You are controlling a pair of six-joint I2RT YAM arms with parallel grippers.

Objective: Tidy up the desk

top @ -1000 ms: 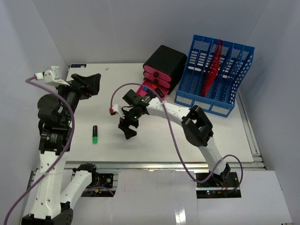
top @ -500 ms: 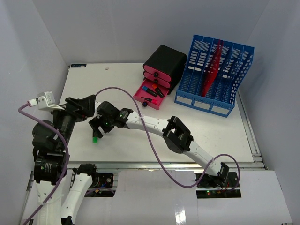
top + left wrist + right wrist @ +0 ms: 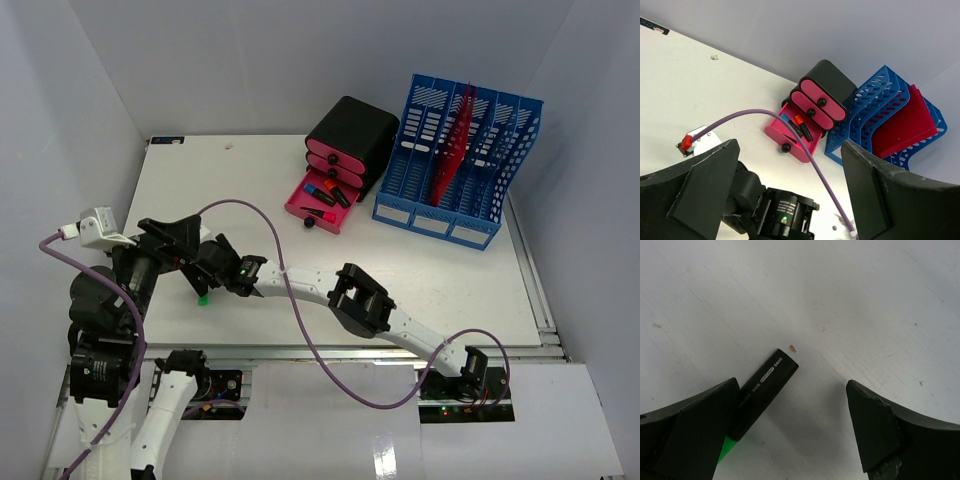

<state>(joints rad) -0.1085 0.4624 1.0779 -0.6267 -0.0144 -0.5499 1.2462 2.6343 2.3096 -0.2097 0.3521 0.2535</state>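
Note:
The desk (image 3: 450, 270) is a white tabletop. A green highlighter (image 3: 762, 387) with a black cap lies flat on it; from above only its green end (image 3: 202, 297) shows. My right gripper (image 3: 790, 435) is open just above the desk, the highlighter's cap beside its left finger (image 3: 695, 435). In the top view the right gripper (image 3: 207, 268) reaches far left. My left gripper (image 3: 185, 238) hangs open high above it, holding nothing. In the left wrist view the left gripper (image 3: 790, 200) frames the right arm's wrist.
A black drawer unit (image 3: 345, 140) with pink drawers stands at the back. Its bottom drawer (image 3: 320, 205) is pulled open with several pens inside. A blue file rack (image 3: 460, 160) holding a red folder (image 3: 455, 125) is to its right. A purple cable (image 3: 290, 300) loops over the desk.
The right arm has swung left from the desk's middle to the highlighter and lowered over it. The left arm has dropped toward the near left.

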